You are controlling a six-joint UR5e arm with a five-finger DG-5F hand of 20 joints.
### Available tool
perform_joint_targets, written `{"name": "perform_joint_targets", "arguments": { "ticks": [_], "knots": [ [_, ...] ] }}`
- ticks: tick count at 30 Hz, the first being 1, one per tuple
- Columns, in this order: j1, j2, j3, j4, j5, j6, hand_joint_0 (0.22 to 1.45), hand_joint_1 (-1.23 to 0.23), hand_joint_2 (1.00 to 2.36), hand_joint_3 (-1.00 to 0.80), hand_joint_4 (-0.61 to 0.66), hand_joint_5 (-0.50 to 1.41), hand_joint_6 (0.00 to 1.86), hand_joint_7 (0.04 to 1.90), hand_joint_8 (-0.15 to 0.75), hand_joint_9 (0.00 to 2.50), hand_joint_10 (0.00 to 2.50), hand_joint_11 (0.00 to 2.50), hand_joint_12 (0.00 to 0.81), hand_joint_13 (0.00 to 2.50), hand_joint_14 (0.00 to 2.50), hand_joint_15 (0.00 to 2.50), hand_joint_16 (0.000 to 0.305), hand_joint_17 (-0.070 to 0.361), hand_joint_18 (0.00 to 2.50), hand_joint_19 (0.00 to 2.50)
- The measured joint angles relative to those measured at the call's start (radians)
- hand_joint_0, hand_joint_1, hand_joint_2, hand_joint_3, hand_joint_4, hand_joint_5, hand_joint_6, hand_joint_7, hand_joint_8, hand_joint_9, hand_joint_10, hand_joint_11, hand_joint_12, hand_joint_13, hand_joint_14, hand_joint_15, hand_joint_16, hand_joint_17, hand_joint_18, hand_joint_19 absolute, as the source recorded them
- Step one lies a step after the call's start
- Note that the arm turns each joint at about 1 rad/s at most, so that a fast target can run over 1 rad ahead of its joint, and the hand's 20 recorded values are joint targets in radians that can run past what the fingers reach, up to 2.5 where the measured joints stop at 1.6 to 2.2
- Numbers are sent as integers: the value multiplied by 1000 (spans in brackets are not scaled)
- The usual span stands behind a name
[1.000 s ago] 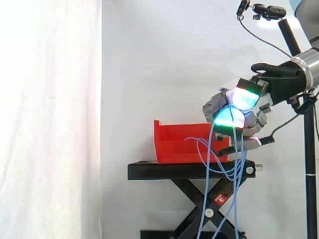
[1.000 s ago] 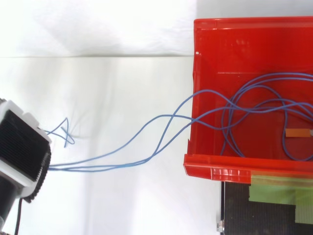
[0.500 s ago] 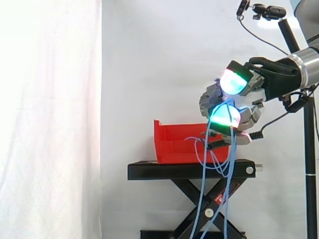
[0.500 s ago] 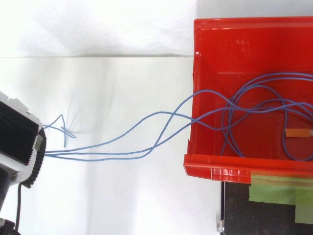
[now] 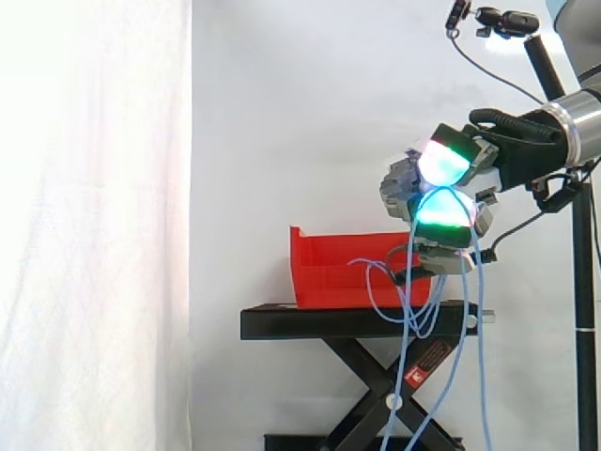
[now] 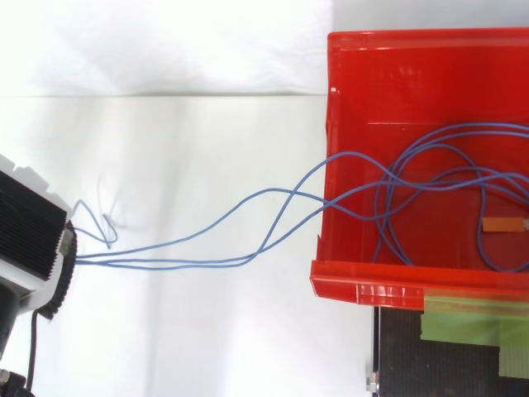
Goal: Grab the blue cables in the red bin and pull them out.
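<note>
Across bin (image 6: 372,291) wall: blue cables (image 6: 165,263) (stand (image 5: 357,322) beneath).

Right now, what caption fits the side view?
Hand beside the red bin grips blue cables that trail from it and hang past the black stand.

Grey hand (image 5: 400,190), green-cyan glowing fingers (image 5: 443,210), black wrist (image 5: 528,156), silver arm (image 5: 584,133).

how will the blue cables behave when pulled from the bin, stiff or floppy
Probably floppy: the blue cables sag in loose curves and hang limp below the hand. Likely to snag, since loops cross inside the red bin.
</note>
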Motion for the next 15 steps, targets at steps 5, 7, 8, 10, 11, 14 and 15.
{"name": "perform_joint_targets", "arguments": {
  "ticks": [5, 7, 8, 10, 11, 14, 15],
  "knots": [
    [0, 0, 0, -1, 0, -2, 839, -890, 1000, -1000, -78, 760, 767, 708, 125, 1482, 3, 2073, 263, 1511, 471, 1795, 48, 107, 1034, 1072],
    [0, 0, 0, -1, 0, -2, 843, -887, 1000, -1000, -74, 743, 779, 702, 131, 1474, 2, 2091, 263, 1510, 469, 1810, 48, 107, 1035, 1073],
    [0, 0, 0, -1, 0, -2, 843, -884, 1000, -1000, -79, 722, 776, 697, 139, 1472, 2, 2085, 263, 1511, 474, 1799, 48, 107, 1035, 1074],
    [0, 0, 0, -1, 0, -2, 819, -873, 1000, -1000, -73, 708, 754, 689, 131, 1462, 2, 2078, 266, 1511, 485, 1799, 49, 109, 1040, 1068],
    [0, 0, 0, -1, 0, -2, 814, -871, 1000, -1000, -71, 704, 751, 686, 131, 1452, 1, 2064, 274, 1511, 491, 1791, 49, 110, 1040, 1066],
    [0, 0, 0, 0, 0, -2, 798, -872, 1000, -1000, -71, 693, 745, 679, 133, 1445, 1, 2079, 274, 1507, 516, 1775, 50, 111, 1044, 1063],
    [0, 0, 0, 0, 0, -2, 792, -881, 1000, -1000, -71, 677, 744, 667, 142, 1440, 3, 2063, 277, 1508, 523, 1762, 50, 113, 1048, 1052]
  ]
}}
